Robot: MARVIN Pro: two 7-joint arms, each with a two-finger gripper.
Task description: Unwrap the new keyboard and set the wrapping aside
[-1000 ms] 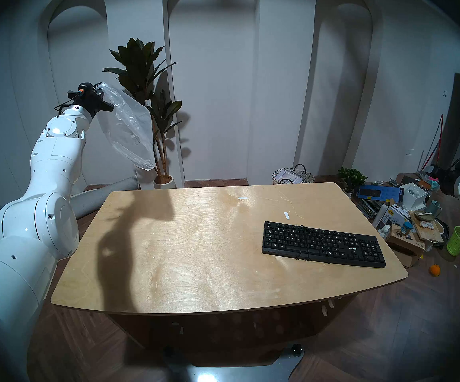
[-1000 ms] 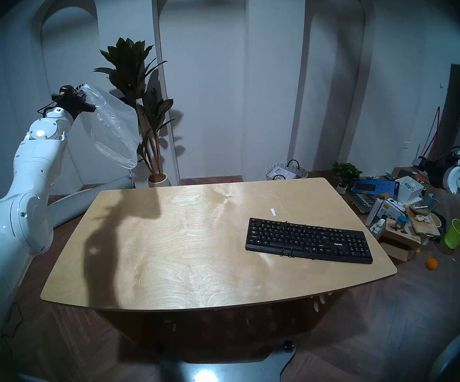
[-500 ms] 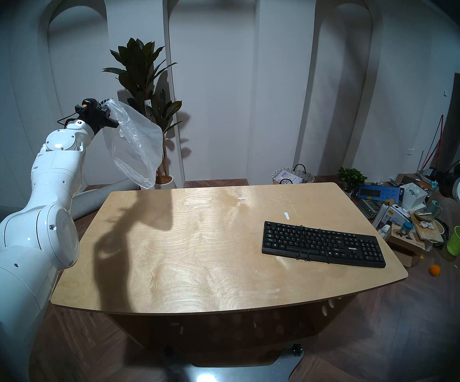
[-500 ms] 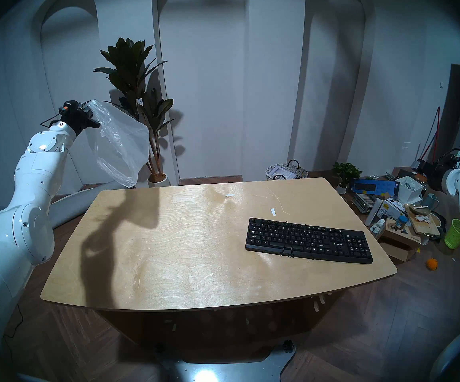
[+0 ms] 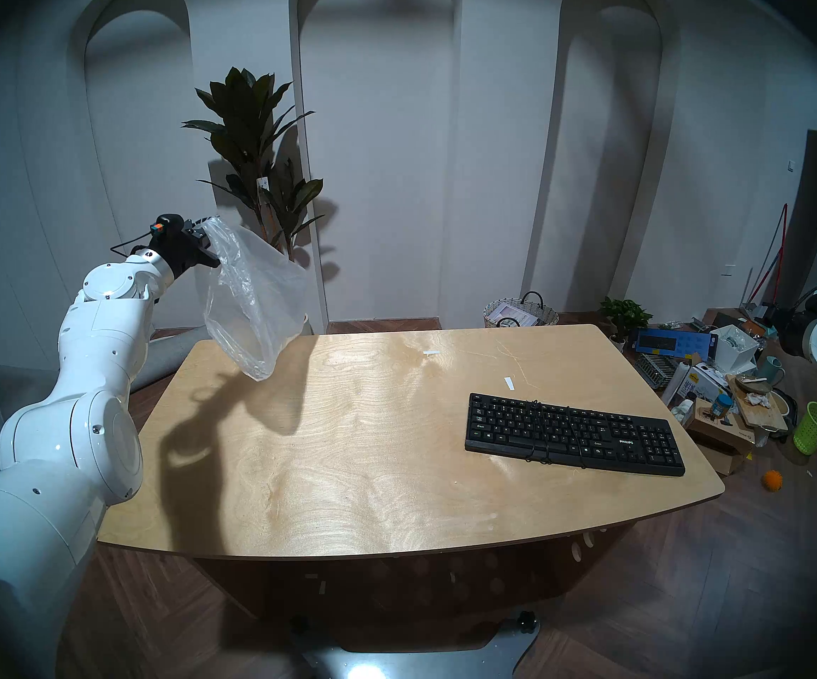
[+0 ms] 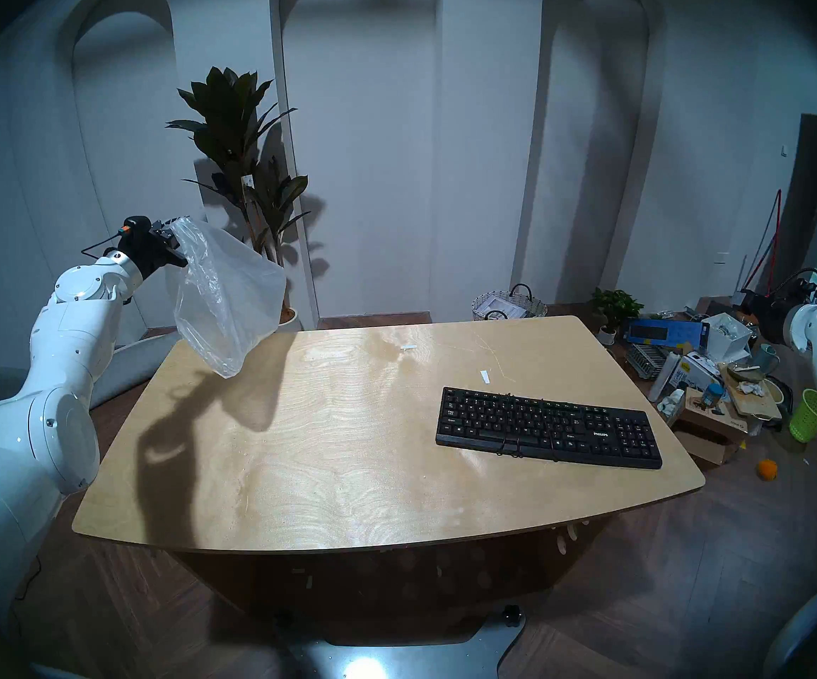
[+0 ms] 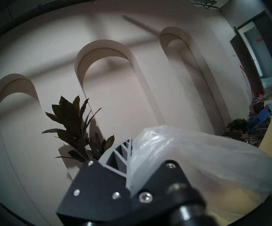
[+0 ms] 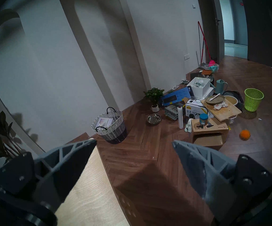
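Your left gripper (image 5: 203, 232) pinches the plastic bag (image 5: 254, 300), hanging over the table's (image 5: 347, 467) far-left corner. Rightward lies the bare Philips keyboard (image 5: 575, 433). The right wrist view shows your right gripper (image 8: 133, 157) spread, empty.

My two head eyes looked down from above the near edge of the table (image 5: 396, 467), nearly twin pictures. My left wrist camera sat close behind its gripper, tilted up toward the arched wall (image 7: 115, 90) and tall plant (image 7: 76, 123), which the head views shared. My right wrist camera faced the floor clutter (image 8: 213, 106) beyond the table's right end.
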